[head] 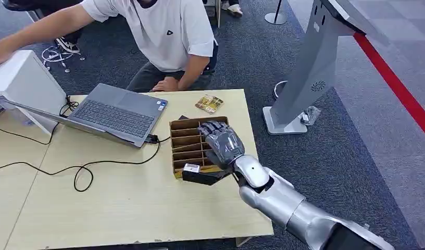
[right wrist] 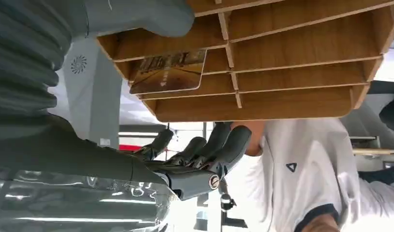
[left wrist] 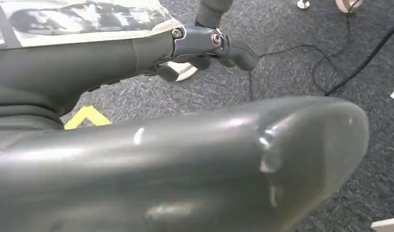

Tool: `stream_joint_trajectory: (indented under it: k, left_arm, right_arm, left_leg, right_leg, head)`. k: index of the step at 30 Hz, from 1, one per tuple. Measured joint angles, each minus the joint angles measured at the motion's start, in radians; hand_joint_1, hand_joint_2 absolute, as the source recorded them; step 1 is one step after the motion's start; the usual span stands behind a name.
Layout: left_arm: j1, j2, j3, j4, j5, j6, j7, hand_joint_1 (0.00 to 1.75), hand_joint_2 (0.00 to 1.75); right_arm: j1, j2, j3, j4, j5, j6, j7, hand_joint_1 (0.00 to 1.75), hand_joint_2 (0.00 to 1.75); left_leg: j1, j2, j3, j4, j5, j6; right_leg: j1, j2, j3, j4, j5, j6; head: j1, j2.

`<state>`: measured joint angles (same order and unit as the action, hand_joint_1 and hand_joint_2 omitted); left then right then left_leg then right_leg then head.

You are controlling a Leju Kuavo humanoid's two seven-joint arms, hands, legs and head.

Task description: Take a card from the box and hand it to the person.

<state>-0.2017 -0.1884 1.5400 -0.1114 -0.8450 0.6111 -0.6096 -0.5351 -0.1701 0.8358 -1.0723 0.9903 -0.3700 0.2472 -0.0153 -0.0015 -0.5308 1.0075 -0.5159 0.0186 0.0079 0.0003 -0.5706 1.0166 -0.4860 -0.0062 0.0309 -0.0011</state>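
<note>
While hovering over the box (head: 188, 143), the right robot hand (head: 223, 141) is spreading its fingers, grasping nothing.
Reaching carelessly, it is risking nudging the card (right wrist: 168, 72) deeper into its slot.

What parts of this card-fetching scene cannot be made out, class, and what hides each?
- Right-side slots of the box: head view, covered by the right hand.
- Card print: right wrist view, too blurred to read.
- Left hand grip: left wrist view, blocked by its own thumb.
</note>
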Motion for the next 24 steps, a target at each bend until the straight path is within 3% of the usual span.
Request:
stream_joint_trajectory:
  k: [13, 24]
  left_arm:
    - [0.000, 0.002, 0.000, 0.000, -0.002, -0.026, -0.019, 0.00, 0.00]
    - [0.001, 0.011, 0.000, 0.000, -0.017, -0.037, -0.021, 0.00, 0.00]
  right_arm:
    - [-0.014, 0.003, -0.002, 0.034, -0.010, -0.013, -0.009, 0.51, 1.75]
    - [-0.025, 0.010, -0.001, 0.060, -0.010, -0.017, -0.006, 0.61, 1.75]
  left_leg:
    - [0.000, 0.000, 0.000, 0.000, 0.000, 0.000]
    - [0.000, 0.000, 0.000, 0.000, 0.000, 0.000]
  right_leg:
    - [0.000, 0.000, 0.000, 0.000, 0.000, 0.000]
    - [0.000, 0.000, 0.000, 0.000, 0.000, 0.000]
  head:
    - [0.000, 0.000]
    - [0.000, 0.000]
